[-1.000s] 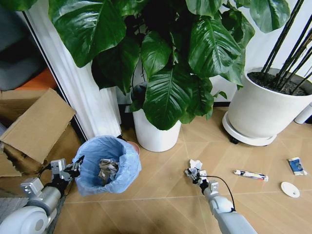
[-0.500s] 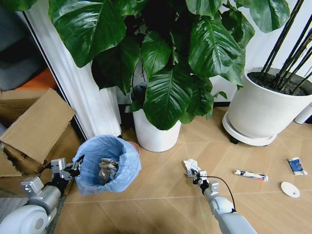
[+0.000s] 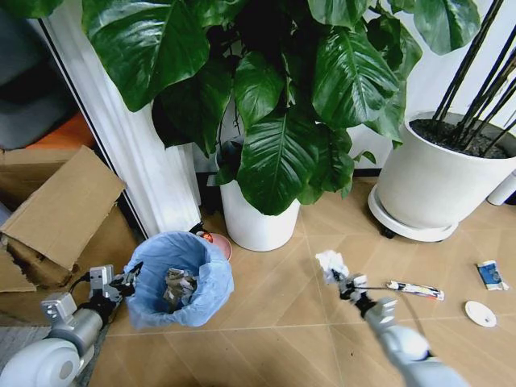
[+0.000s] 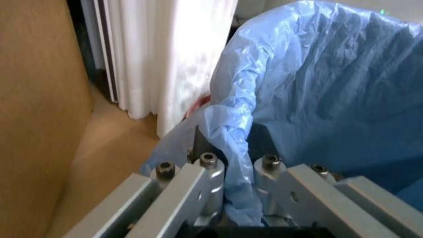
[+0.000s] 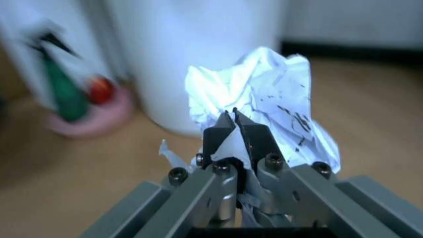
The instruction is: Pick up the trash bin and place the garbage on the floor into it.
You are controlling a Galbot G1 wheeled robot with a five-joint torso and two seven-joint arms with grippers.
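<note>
Small round dark trash bin [image 3: 178, 279] lined with crinkled light-blue plastic, standing on the tan chevron wooden floor [image 3: 274, 322] near the white plant pot [image 3: 251, 219], rim pinched by the closed left gripper [image 3: 130, 276]. Crumpled white paper wad [image 3: 331, 264] clamped at the tip of the outstretched right gripper [image 3: 342, 280], above the floor, well apart from the bin. Flat tube [image 3: 414, 289], blue-white packet [image 3: 489, 274] and white disc [image 3: 480, 313] lying further right.

Bright, even daylight; right wrist view's background blurred.

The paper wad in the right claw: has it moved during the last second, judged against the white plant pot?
Yes. The paper wad, held in the right claw, has shifted rightward, away from the white plant pot and toward the flat tube.
</note>
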